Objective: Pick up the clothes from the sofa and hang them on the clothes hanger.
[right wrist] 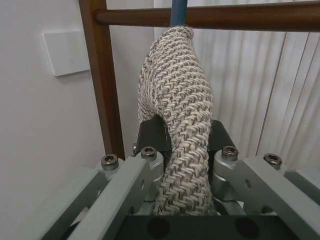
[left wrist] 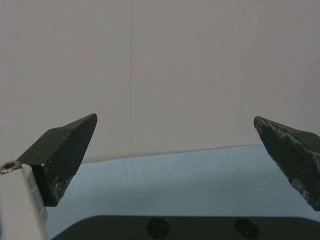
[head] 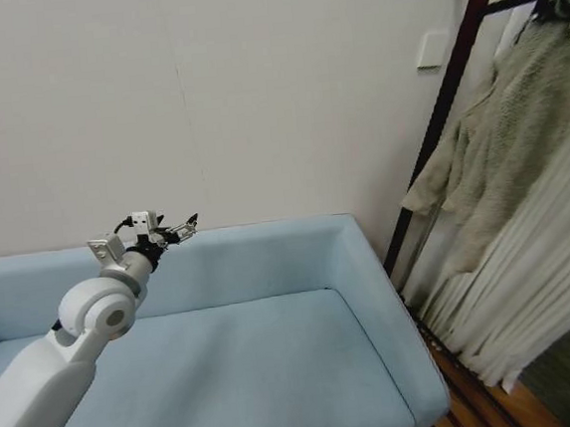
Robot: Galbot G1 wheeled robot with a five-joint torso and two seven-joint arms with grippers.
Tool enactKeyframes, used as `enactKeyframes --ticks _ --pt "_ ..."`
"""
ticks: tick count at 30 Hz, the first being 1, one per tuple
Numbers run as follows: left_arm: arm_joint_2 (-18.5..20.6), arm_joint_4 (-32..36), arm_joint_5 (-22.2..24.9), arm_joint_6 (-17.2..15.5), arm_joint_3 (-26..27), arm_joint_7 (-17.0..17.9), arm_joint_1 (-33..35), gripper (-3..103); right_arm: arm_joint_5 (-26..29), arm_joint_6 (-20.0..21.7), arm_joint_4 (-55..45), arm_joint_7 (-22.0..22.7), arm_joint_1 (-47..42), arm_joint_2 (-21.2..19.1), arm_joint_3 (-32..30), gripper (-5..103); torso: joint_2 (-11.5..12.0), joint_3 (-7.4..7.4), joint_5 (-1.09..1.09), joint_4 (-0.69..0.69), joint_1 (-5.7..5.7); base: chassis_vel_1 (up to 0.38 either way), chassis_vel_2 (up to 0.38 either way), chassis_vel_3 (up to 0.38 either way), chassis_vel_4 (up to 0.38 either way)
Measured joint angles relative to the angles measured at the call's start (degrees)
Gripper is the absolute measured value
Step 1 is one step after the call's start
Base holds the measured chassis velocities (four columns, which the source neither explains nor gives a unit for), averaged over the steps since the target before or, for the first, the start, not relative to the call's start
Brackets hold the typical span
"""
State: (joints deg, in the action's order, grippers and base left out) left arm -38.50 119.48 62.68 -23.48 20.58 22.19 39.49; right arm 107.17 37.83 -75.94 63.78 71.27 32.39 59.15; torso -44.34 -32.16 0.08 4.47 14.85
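Head view: left arm reaches out over the light blue sofa (head: 279,374). The left gripper (head: 184,225) is in the air near the top of the backrest, in front of the white wall, fingers spread, nothing in them. On the right stands a dark wooden clothes rack (head: 450,79). A cream knit garment (head: 523,133) hangs from its top end, one sleeve dangling by the rack's post. White curtains (head: 532,292) hang behind and below the garment. A white wall plate (head: 432,49) is on the wall just left of the post.

Left wrist view: the two dark fingertips (left wrist: 70,150) are set wide apart, bare gap between them, so this gripper is open and carries nothing. Sofa blue below, white wall behind.

Right wrist view: the right gripper (right wrist: 187,145) is clamped on the knit garment, a thick fold of it pinched between the dark fingers (right wrist: 150,135). From there the fold runs to the rack's wooden crossbar and touches it from below. A blue piece (right wrist: 178,12) crosses the bar right at the fold; cannot tell what it is. The rack's upright post is beside the garment, with the wall plate on the wall next to it. Curtains are behind the bar.
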Motion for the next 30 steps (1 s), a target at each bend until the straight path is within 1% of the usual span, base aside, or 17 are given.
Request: enactKeyframes --ticks 6,10,13,15,21,30 --pt "-0.25 0.03 -0.29 0.0 -0.13 -0.08 0.3 100 0.21 -0.13 1.29 0.07 -0.13 0.17 0.67 10 0.0 0.0 0.02 0.0 0.0 0.0 0.0 0.0 0.0" --pt "-0.2 0.11 -0.38 0.03 0.12 -0.15 0.61 100 0.26 -0.94 4.76 0.54 -1.47 1.61 0.31 10 0.01 -0.01 0.02 -0.03 0.01 0.0 0.0 0.0 0.0" --pt "-0.16 0.12 -0.46 0.06 0.28 -0.17 0.85 100 0.09 -1.05 5.76 0.52 -1.82 1.95 0.15 10 0.0 -0.01 0.01 -0.03 0.01 0.0 0.0 0.0 0.0" --pt "-0.23 0.17 -0.56 0.1 0.34 -0.19 1.04 100 -0.58 -1.26 7.15 -0.02 -2.28 2.42 -0.02 10 0.0 -0.01 0.01 -0.01 0.01 0.0 0.0 0.0 0.0" --pt "-0.36 0.21 -0.6 0.07 0.97 -0.18 1.59 100 -2.68 -1.31 11.92 -2.12 -2.77 4.29 -0.24 10 0.0 -0.01 -0.01 -0.01 0.01 0.0 0.0 0.0 0.0" --pt "-0.36 0.49 -0.85 -0.34 1.81 -0.18 2.66 100 -4.8 -1.37 14.93 -3.83 -4.56 4.3 -0.97 10 0.0 -0.01 0.01 -0.01 0.01 0.0 0.0 0.0 0.0"
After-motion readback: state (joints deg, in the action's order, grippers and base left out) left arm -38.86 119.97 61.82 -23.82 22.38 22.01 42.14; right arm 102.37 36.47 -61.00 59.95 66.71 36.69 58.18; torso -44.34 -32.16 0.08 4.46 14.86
